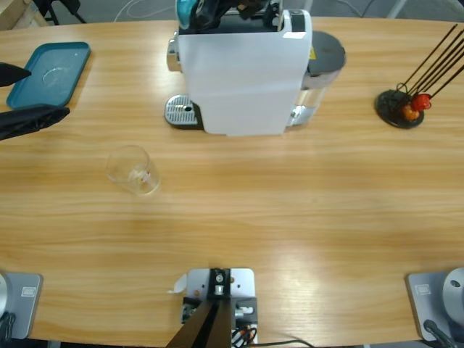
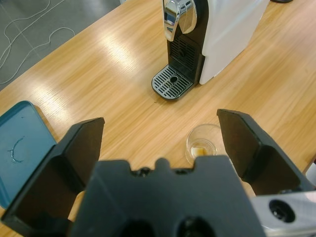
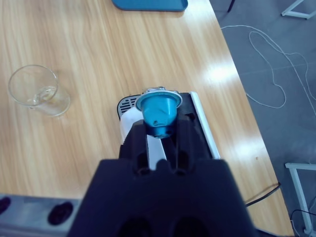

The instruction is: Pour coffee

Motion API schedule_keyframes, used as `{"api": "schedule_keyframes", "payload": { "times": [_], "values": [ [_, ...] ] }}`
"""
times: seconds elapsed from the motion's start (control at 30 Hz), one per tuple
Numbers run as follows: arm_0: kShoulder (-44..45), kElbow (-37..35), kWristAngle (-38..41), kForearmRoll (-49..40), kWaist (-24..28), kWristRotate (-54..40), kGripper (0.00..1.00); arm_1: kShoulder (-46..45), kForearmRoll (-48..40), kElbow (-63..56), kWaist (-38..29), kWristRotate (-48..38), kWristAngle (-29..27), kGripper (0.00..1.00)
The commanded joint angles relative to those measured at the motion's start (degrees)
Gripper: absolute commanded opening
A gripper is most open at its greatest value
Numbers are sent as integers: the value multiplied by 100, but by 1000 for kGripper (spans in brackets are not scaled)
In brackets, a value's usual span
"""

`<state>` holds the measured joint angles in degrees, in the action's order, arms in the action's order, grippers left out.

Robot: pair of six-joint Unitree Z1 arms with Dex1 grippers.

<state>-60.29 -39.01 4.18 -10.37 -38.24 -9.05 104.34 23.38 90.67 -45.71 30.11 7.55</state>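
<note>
one glass point(image 1: 132, 170), one coffee machine point(image 1: 246, 72), one blue capsule point(image 3: 159, 113), one tray point(image 1: 49, 72)

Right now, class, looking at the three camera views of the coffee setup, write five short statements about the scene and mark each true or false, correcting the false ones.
1. The right gripper holds a blue capsule above the coffee machine. True.
2. The glass is full of coffee. False: it holds no dark liquid.
3. The left gripper is shut on the glass. False: its jaws are wide open and apart from the glass.
4. The glass stands on the machine's drip grate. False: it stands on the table, beside the machine.
5. A teal tray lies near the table's corner. True.
</note>
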Motion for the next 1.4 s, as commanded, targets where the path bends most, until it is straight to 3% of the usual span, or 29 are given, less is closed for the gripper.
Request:
{"api": "schedule_keyframes", "payload": {
  "times": [0.03, 0.6, 0.93, 1.0, 1.07, 1.13, 1.17, 1.4],
  "values": [
    [-9, 120, 71, -44, 45, -9, 1000, 291, -79, 36, 233, 85, -58, 0],
    [-115, 166, 81, 70, 45, 0, 1000, 379, -79, -20, 296, 66, 226, 0],
    [-73, 192, 83, 70, 45, 9, 1000, 417, -65, -62, 273, -7, 71, 5],
    [-85, 189, 81, 70, 45, 9, 1000, 402, -70, -25, 273, -126, -84, 373],
    [-89, 187, 83, 79, 45, 9, 1000, 361, -62, 1, 273, -163, -114, 600],
    [-85, 196, 78, 79, 45, 9, 1000, 305, -53, -23, 273, -158, -221, 960],
    [-76, 201, 74, 79, 45, 9, 1000, 275, -53, -55, 273, -154, -275, 997],
    [-32, 231, 74, 79, 45, 9, 1000, 75, -79, -129, 171, -163, -283, 991]
  ]
}}
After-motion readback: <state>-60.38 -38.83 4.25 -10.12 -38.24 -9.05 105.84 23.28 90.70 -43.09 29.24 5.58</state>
